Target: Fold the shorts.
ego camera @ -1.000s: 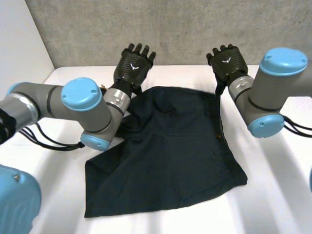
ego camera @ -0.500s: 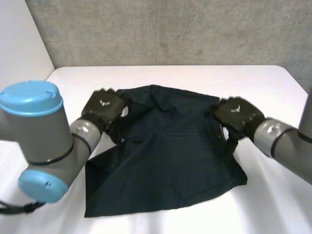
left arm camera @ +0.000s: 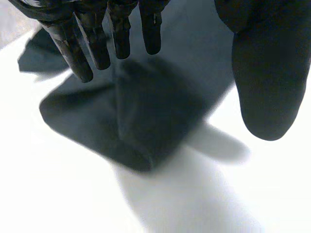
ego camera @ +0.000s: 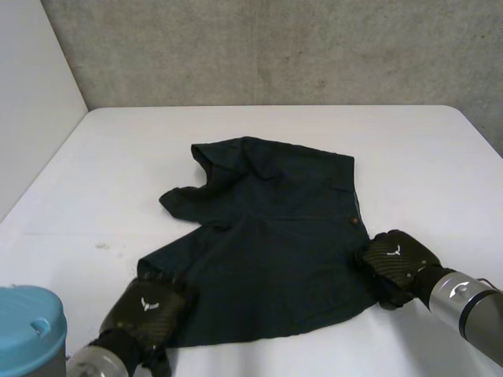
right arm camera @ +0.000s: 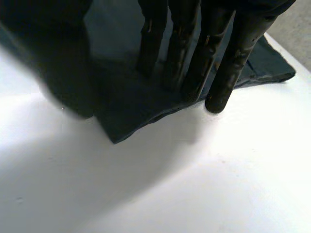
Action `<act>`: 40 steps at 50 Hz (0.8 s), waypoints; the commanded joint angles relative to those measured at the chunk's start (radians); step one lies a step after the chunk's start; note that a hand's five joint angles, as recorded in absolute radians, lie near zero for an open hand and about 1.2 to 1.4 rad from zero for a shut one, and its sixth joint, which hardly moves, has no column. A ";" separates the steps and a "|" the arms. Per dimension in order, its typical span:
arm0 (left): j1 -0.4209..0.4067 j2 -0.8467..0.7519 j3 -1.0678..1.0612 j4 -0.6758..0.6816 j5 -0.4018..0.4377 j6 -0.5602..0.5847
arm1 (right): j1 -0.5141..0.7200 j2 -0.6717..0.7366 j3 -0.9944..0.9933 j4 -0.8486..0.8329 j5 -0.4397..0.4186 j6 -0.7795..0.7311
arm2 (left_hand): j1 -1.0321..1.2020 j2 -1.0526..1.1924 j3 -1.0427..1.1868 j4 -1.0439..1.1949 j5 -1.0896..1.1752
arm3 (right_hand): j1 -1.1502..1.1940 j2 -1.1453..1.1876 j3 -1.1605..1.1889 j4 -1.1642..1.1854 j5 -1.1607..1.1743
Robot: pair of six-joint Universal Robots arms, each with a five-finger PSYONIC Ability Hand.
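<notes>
— What's nearest to us?
— The left hand [ego camera: 145, 309], low over the near left corner of the shorts [ego camera: 275, 228]. Its fingers [left arm camera: 80, 53] are straight and its thumb [left arm camera: 267, 77] is spread wide, with the corner lying flat below, ungripped. The arm's light-blue cap [ego camera: 27, 330] is just beside it.
— And the other one?
— The right hand [ego camera: 393, 263] is a little farther back, on the near right corner. Its fingers are partly closed, with the tips down on the cloth's edge and nothing pinched.
— What about the shorts?
— They're dark navy, spread across the middle of the white table [ego camera: 118, 157]. A small button [ego camera: 353, 221] shows near the right edge. The far left part is rumpled and turned over on itself.
— Anything around them?
— A faint smudge [ego camera: 102, 246] on the table to the left, and a grey wall [ego camera: 275, 47] behind the far edge.
</notes>
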 commanded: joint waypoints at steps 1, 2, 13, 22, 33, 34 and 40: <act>0.011 -0.056 -0.030 0.037 -0.033 0.003 | 0.003 0.014 0.000 -0.083 0.006 0.023 | 0.064 0.064 0.063 0.059 0.060 | 0.742 0.580 0.583 0.584 0.604; 0.011 -0.058 -0.031 0.049 -0.034 0.003 | 0.004 0.013 0.001 -0.086 0.006 0.027 | 0.064 0.064 0.063 0.059 0.060 | 0.742 0.580 0.583 0.584 0.604; 0.008 -0.065 -0.030 0.166 -0.036 0.004 | 0.004 0.005 0.009 -0.080 0.003 0.104 | 0.117 0.116 0.116 0.112 0.113 | 0.742 0.580 0.583 0.584 0.604; 0.008 -0.113 -0.002 0.221 -0.037 0.013 | 0.006 -0.001 0.009 -0.080 0.006 0.113 | 0.258 0.257 0.257 0.253 0.254 | 0.742 0.580 0.583 0.584 0.604; 0.014 -0.156 0.020 0.221 -0.037 0.055 | -0.001 -0.029 0.007 -0.078 0.018 0.115 | 0.533 0.533 0.532 0.529 0.530 | 0.742 0.580 0.583 0.584 0.604; 0.011 -0.156 0.021 0.223 -0.037 0.056 | -0.001 -0.033 0.007 -0.077 0.019 0.115 | 0.589 0.589 0.588 0.584 0.585 | 0.742 0.580 0.583 0.584 0.604; 0.015 -0.067 0.041 0.215 -0.039 0.059 | 0.003 -0.118 -0.005 -0.046 0.026 0.115 | 1.018 1.018 1.017 1.013 1.014 | 0.742 0.580 0.583 0.584 0.604</act>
